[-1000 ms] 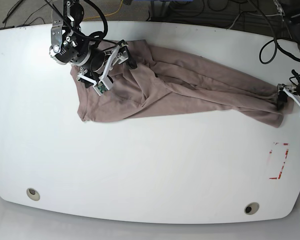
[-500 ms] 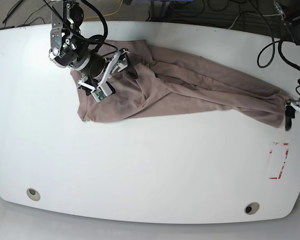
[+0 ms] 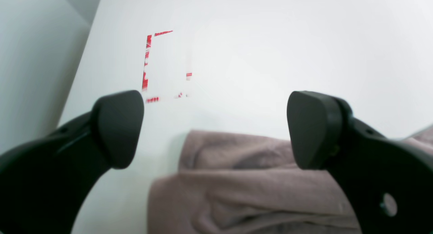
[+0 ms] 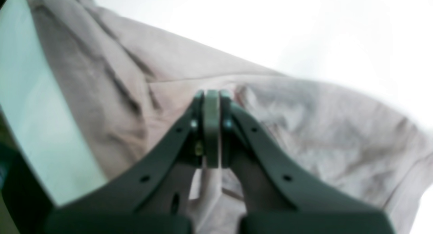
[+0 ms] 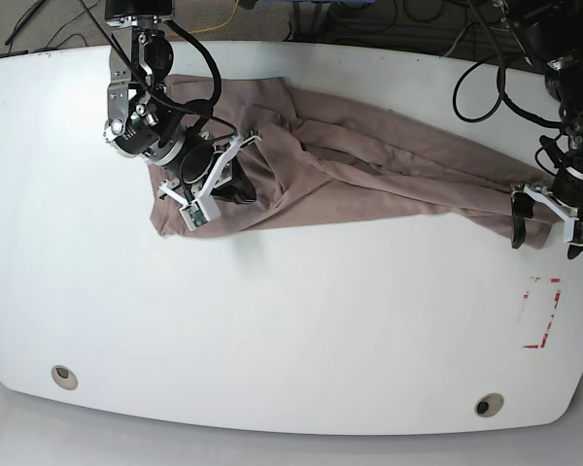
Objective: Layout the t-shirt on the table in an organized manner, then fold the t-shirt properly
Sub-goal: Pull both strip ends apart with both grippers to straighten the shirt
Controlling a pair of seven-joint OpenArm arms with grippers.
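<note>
Since the earlier frame the right gripper (image 5: pixel 235 190) has snapped closed above the mauve t-shirt (image 5: pixel 369 175), which lies bunched across the table (image 5: pixel 291 330). The left gripper (image 5: pixel 544 225) gapes wide over its far end, probably to stretch it flat.

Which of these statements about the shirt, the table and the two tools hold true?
1. The left tool is wide open above the t-shirt. True.
2. The right tool is wide open. False: it is shut over the fabric.
3. The t-shirt lies neatly folded. False: it is stretched out and wrinkled.
4. A red tape mark sits on the table. True.
5. The shirt covers the red mark. False: they lie apart.
</note>
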